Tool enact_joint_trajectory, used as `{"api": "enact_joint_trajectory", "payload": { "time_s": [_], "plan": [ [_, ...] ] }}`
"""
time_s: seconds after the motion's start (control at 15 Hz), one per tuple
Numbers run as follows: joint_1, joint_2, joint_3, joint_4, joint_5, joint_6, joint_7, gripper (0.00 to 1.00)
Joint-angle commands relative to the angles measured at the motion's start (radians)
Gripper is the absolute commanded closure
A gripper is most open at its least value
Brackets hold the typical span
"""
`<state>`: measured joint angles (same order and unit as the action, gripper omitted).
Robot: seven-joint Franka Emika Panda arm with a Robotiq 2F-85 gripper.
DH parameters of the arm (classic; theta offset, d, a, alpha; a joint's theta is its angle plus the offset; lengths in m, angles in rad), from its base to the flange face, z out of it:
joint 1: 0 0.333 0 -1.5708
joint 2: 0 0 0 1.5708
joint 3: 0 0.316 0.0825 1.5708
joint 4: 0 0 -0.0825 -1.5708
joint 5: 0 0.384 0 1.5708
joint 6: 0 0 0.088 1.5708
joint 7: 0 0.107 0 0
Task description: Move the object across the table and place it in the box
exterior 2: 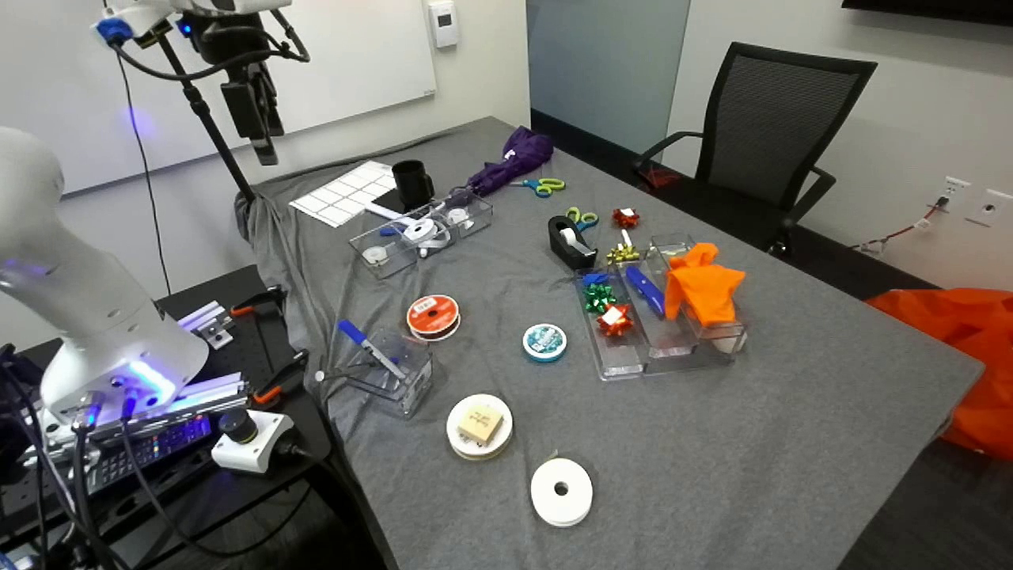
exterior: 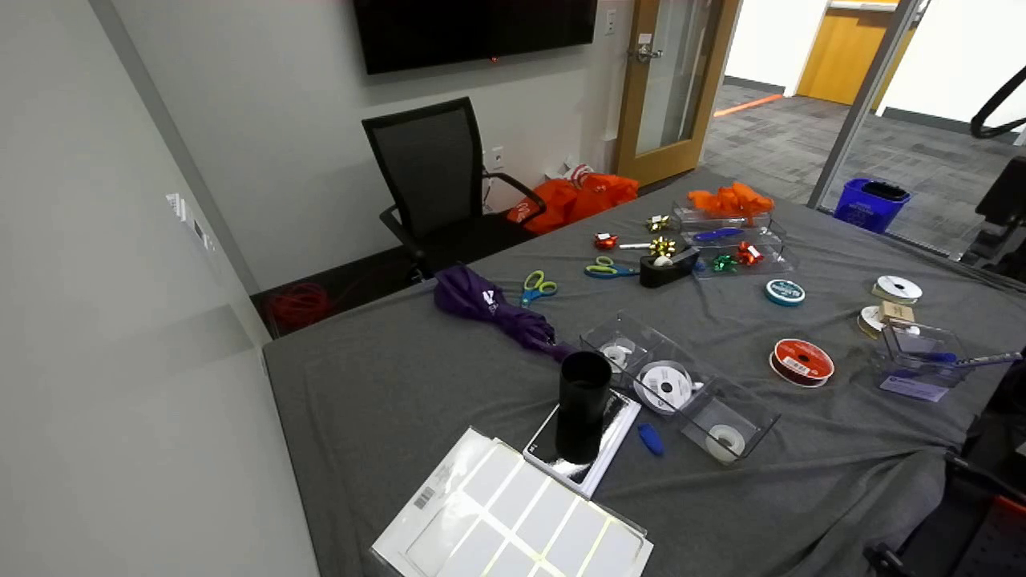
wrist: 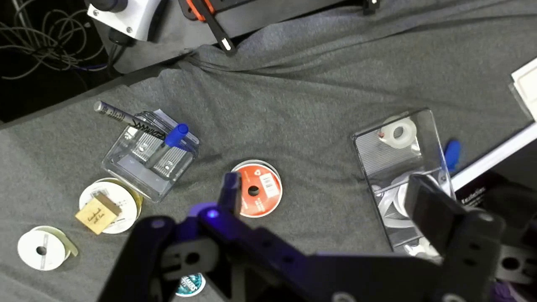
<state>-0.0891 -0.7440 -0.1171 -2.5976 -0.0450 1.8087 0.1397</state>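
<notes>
red on top and flat on the table, a ribbon spool lies near the middle of the wrist view. the sentence names no object, so taking this spool as the thing to move is my guess, as the loose piece nearest the gripper. that gripper stands wide, its fingers well apart and nothing held.

seen from the wrist, the spool falls inside the gap but far to its left, and the fingertip there hides the spool's left edge. in an exterior view the gripper hangs at upper left, high above the table, so the overlap is only line of sight, not touch. the coming move would turn on this: shift toward the left of the wrist frame, then go down. the spool is round, with no long axis to line up with, so any direction across it should do.

which box is meant i cannot tell. a long clear tray lies at the right of the wrist view, its long axis running down and a little rightward, partly behind the other finger. a small clear box sits at the left, and a divided clear tray right of centre in an exterior view.
</notes>
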Motion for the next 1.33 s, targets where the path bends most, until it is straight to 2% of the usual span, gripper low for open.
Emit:
{"api": "enact_joint_trajectory", "payload": {
  "time_s": [0.0,0.07,0.6,0.73,0.93,1.27],
  "plan": [
    [-0.06,0.074,-0.011,0.034,0.052,0.051,0.059,0.0],
    [-0.05,0.022,0.005,0.008,0.032,0.023,0.025,0.0],
    [-0.067,0.056,0.002,0.022,0.043,0.041,0.052,0.0],
    [-0.078,0.077,-0.032,0.038,0.057,0.059,0.036,0.0],
    [-0.133,0.139,-0.085,0.079,0.048,0.087,0.054,0.0],
    [-0.213,0.319,-0.177,0.17,0.083,0.152,0.097,0.0]
  ]
}}
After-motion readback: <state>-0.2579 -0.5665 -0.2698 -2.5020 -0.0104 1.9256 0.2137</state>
